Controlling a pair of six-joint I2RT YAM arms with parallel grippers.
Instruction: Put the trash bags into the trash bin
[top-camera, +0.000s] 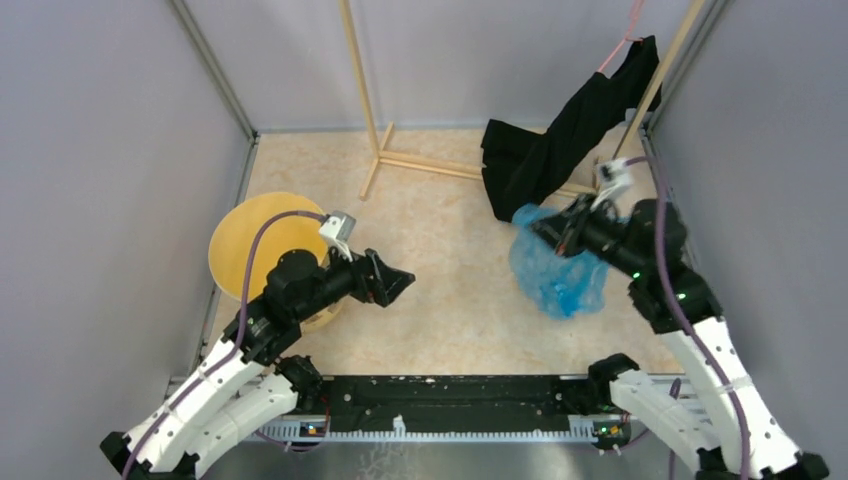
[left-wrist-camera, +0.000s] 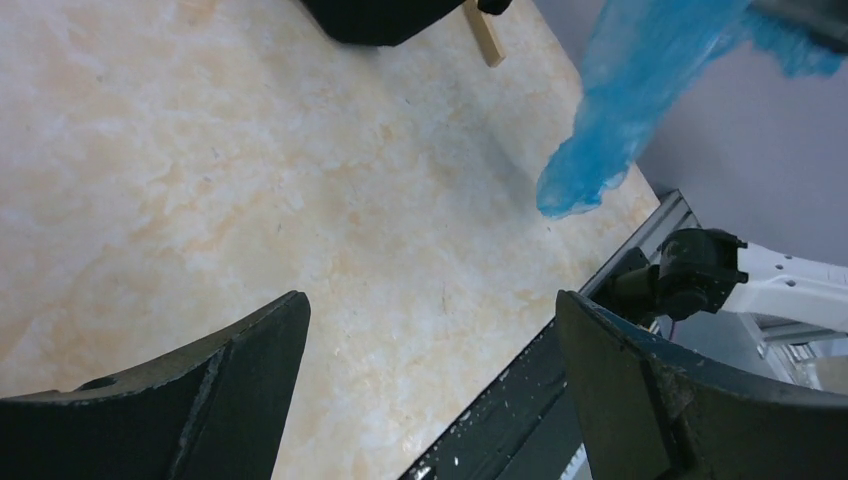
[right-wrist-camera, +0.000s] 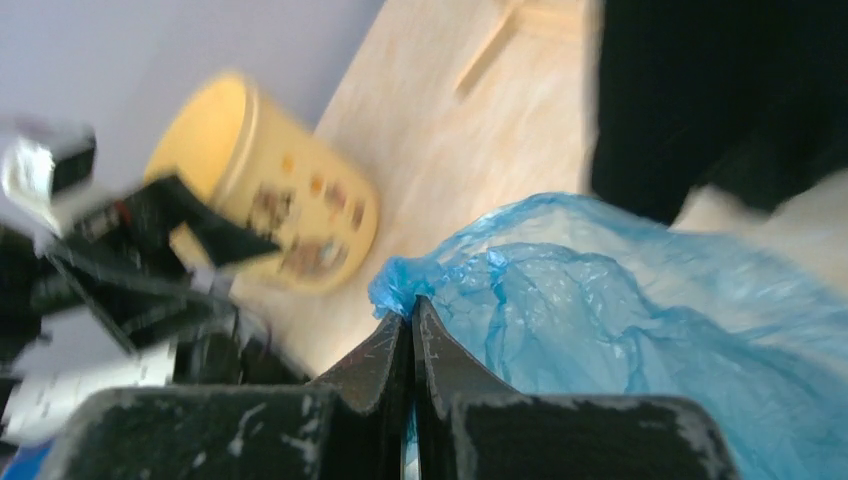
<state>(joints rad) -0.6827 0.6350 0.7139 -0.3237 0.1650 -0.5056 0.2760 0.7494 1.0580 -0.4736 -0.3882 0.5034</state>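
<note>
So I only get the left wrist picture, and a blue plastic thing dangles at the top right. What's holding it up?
Observer: The right gripper, shut on a pinch of the edge of the trash bag.
Operator: Where should it go? I see no bin.
Observer: The trash bin stands at the left side of the table, its near part hidden under the left arm.
Operator: And the black thing at my top edge?
Observer: A black garment hanging at the back right, its lower end just behind the bag.
</note>
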